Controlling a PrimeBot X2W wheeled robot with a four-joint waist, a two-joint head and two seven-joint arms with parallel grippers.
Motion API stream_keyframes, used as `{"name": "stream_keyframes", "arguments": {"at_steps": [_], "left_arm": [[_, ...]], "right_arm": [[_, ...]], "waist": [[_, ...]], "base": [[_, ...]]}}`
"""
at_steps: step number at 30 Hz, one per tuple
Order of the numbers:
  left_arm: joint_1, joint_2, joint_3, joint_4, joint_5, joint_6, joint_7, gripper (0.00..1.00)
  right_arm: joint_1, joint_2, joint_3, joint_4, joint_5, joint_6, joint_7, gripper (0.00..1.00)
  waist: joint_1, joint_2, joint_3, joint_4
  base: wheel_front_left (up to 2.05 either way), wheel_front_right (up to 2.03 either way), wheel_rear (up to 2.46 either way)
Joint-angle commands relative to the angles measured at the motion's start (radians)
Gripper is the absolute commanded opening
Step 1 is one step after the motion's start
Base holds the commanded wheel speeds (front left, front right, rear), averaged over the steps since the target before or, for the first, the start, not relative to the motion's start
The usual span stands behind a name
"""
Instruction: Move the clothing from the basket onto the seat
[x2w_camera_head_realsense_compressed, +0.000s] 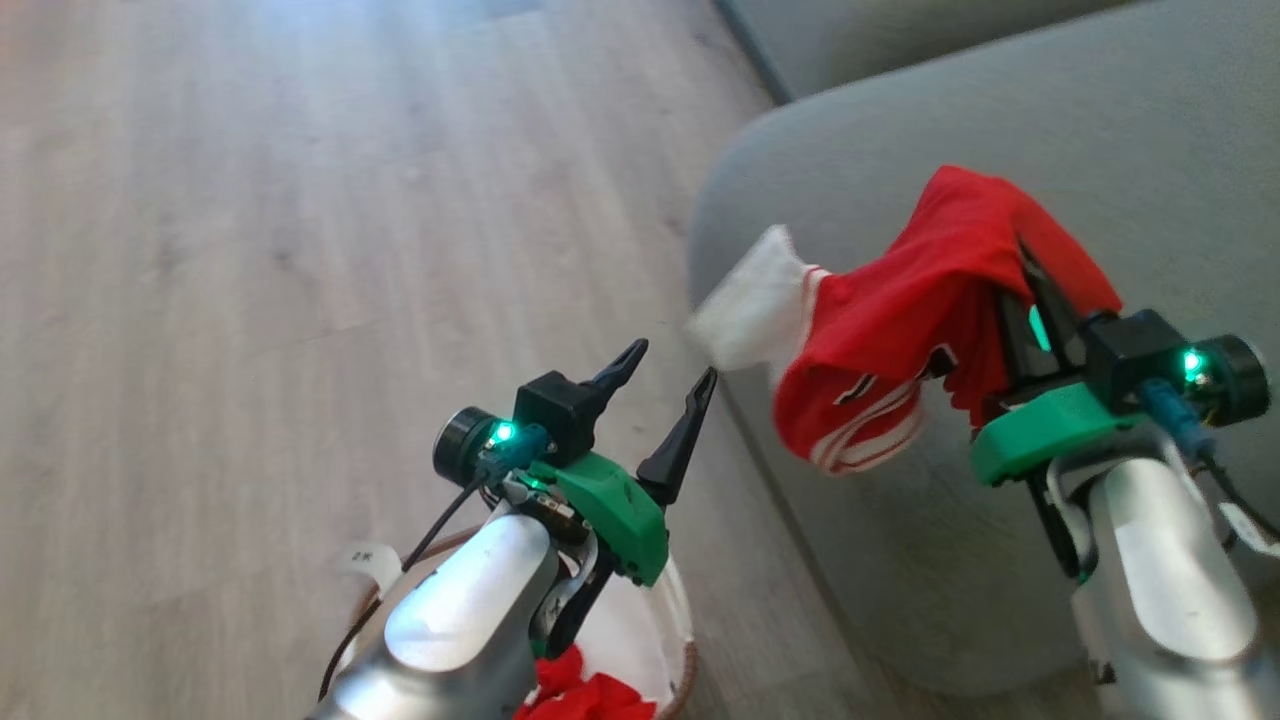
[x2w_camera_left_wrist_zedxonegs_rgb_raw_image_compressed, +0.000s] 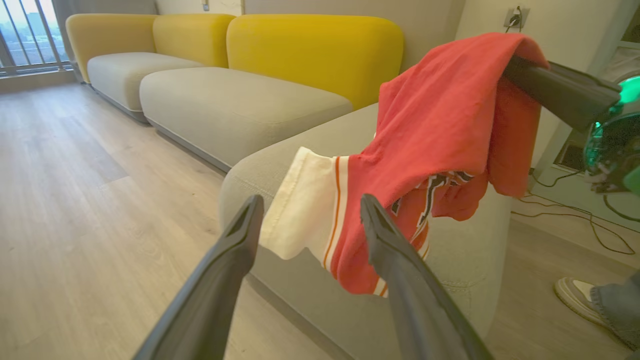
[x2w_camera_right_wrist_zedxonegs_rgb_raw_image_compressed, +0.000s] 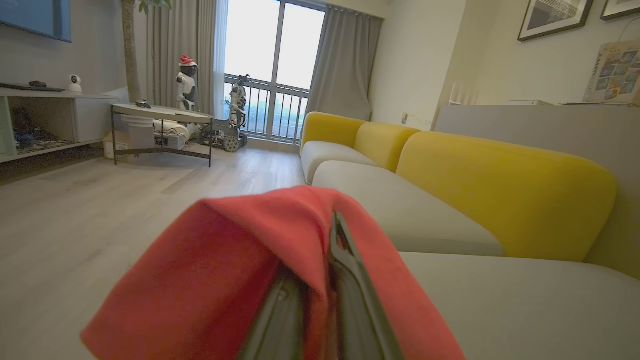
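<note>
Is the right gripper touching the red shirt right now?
Touching. The right wrist view shows the right gripper shut on the red shirt, cloth pinched between its fingers.

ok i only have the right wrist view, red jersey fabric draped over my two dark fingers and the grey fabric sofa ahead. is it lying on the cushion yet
Observer: Not yet. In the head view the bright red jersey garment with white trim hangs in the air from the right gripper, its white end dangling by the rounded edge of the large grey fabric sofa.
Operator: and the left side, holding anything
Observer: No. The left gripper is open and empty. At the bottom of the head view, the small cream-white plastic basket holds more red clothing.
</note>
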Motion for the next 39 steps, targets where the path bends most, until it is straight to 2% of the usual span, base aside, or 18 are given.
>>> {"name": "stream_keyframes", "arguments": {"at_steps": [1,6,10,19,26,30,35,37,39], "left_arm": [[-0.033,0.012,0.046,-0.037,0.009,-0.001,-0.009,1.0],[-0.024,0.012,0.054,-0.062,0.011,0.001,-0.009,1.0],[-0.028,0.012,0.053,-0.074,0.021,0.005,-0.009,1.0],[-0.075,0.011,0.069,-0.089,0.07,0.015,-0.009,1.0],[-0.147,0.026,0.139,-0.118,0.147,0.026,-0.009,1.0],[-0.189,0.043,0.165,-0.141,0.183,0.023,-0.01,1.0],[-0.249,0.079,0.172,-0.175,0.235,0.027,-0.01,1.0],[-0.275,0.087,0.172,-0.19,0.25,0.029,-0.01,1.0],[-0.286,0.09,0.172,-0.198,0.256,0.031,-0.01,1.0]], "right_arm": [[-0.07,-0.01,0.017,-0.041,-0.004,0.0,-0.007,0.0],[-0.086,-0.032,0.022,-0.037,0.003,0.0,-0.007,0.0],[-0.09,-0.038,0.022,-0.034,0.004,0.0,-0.007,0.0],[-0.184,-0.058,0.022,0.018,0.026,0.0,-0.007,0.0],[-0.461,-0.107,0.001,0.148,0.067,0.0,-0.007,0.0],[-0.662,-0.152,-0.065,0.238,0.097,0.0,0.001,0.0],[-0.887,-0.248,-0.162,0.342,0.06,0.0,0.021,0.0],[-0.951,-0.29,-0.171,0.377,0.014,0.0,0.026,0.0],[-0.979,-0.303,-0.191,0.396,0.001,0.0,0.026,0.0]], "waist": [[0.0,-0.0001,0.017,-0.065],[0.0,-0.0001,0.04,-0.127],[0.0,-0.0001,0.061,-0.148],[0.0,-0.0001,0.164,-0.111],[0.0,-0.0001,0.34,-0.055],[0.0,-0.0001,0.455,-0.013],[0.0,-0.0001,0.587,0.041],[0.0,-0.0001,0.634,0.066],[0.0,-0.0001,0.654,0.078]], "base": [[0.0,0.0,0.0],[0.0,0.0,0.0],[0.0,0.0,0.0],[0.0,0.0,0.0],[0.0,0.0,0.0],[0.0,0.0,0.0],[0.0,0.0,0.0],[0.0,0.0,0.0],[0.0,0.0,0.0]]}}
